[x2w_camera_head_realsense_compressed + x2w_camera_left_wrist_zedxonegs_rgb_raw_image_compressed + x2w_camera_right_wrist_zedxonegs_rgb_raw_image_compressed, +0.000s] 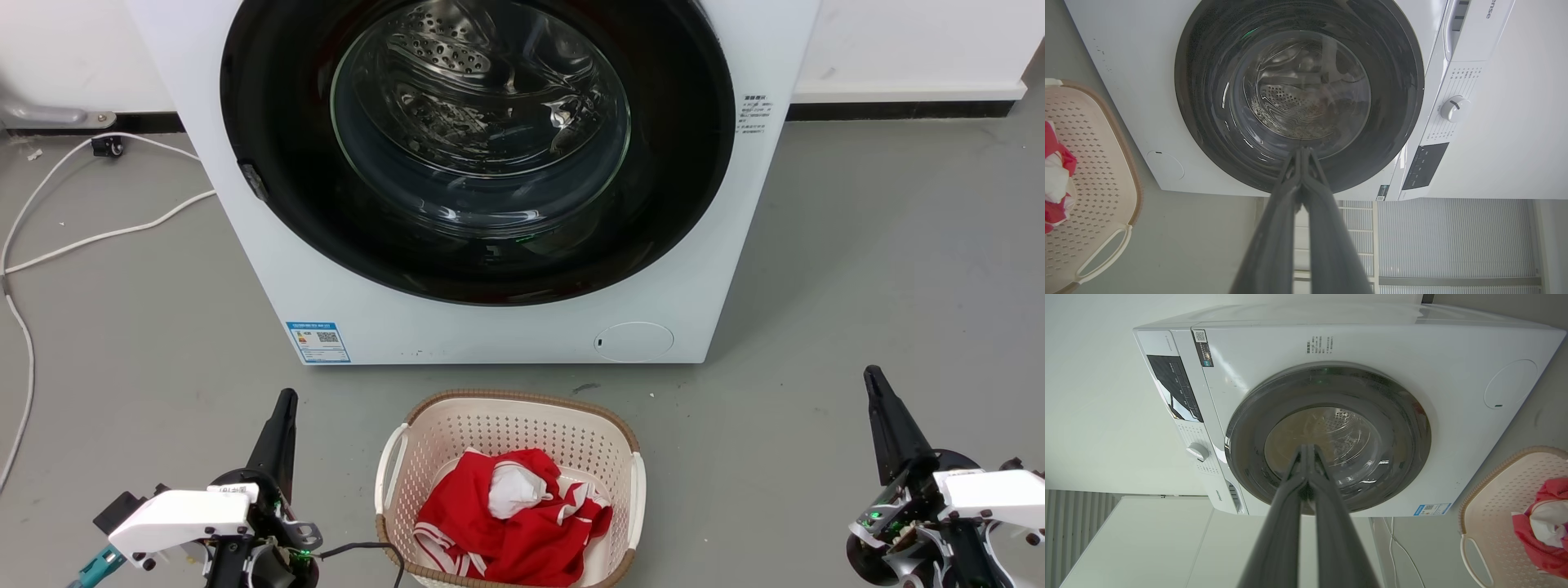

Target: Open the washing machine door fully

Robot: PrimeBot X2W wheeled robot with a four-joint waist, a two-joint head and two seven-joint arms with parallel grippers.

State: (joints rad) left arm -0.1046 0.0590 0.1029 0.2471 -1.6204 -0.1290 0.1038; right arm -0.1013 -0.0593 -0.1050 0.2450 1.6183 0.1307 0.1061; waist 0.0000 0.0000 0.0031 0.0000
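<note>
Black glossy washing machine door (478,143) is shut, flush on the machine front, so opening looks not yet begun. Left gripper (286,404) and right gripper (875,384) sit low either side of the laundry basket (390,465), fingers (1274,237) pressed together and empty. Well apart from the door, probably parked before the reach.

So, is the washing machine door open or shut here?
Shut: the washing machine door sits flush against the white front, no gap showing.

washing machine door (1208,102): closed | left jaws: pressed together, empty | basket (1098,163): on floor beside machine
</note>
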